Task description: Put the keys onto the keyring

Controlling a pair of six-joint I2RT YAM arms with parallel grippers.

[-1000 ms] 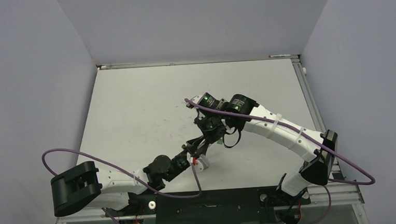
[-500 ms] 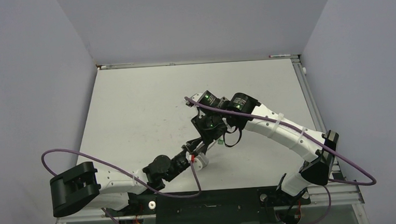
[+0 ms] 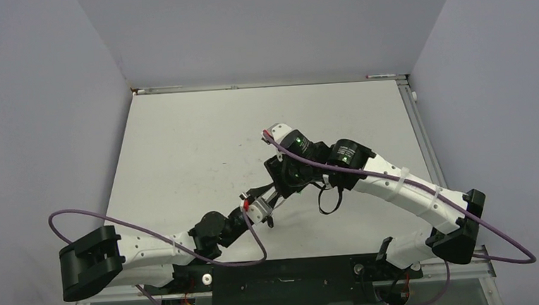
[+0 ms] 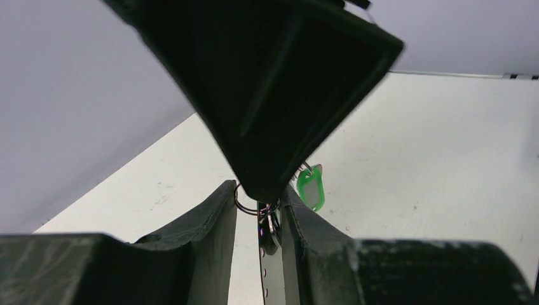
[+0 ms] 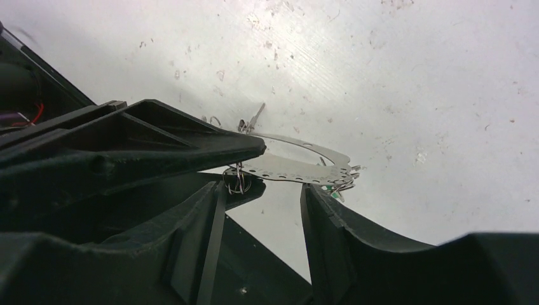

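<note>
The keyring (image 4: 245, 206) is a thin wire ring on a flat, perforated silvery plate (image 5: 299, 168) with a green tag (image 4: 311, 189). My left gripper (image 4: 259, 190) is shut on it, with the plate (image 4: 270, 267) edge-on against one pad. A small silvery piece (image 4: 269, 223) hangs at the ring; I cannot tell whether it is one of the keys. My right gripper (image 5: 262, 190) stands open just over the plate, nothing between its fingers. One of its fingers (image 4: 267, 95) hangs over the left jaws. In the top view both grippers (image 3: 259, 202) (image 3: 284, 180) meet at mid-table.
A thin silvery sliver (image 5: 257, 115) shows by the plate's far edge. The white table (image 3: 181, 144) is scuffed and walled on three sides, with a metal rail (image 3: 421, 136) along its right edge. Purple cables (image 3: 258, 241) loop off both arms.
The right gripper has opened, and its wrist has shifted right and toward the near edge. The left arm has drawn back to the left, still holding the keyring.
</note>
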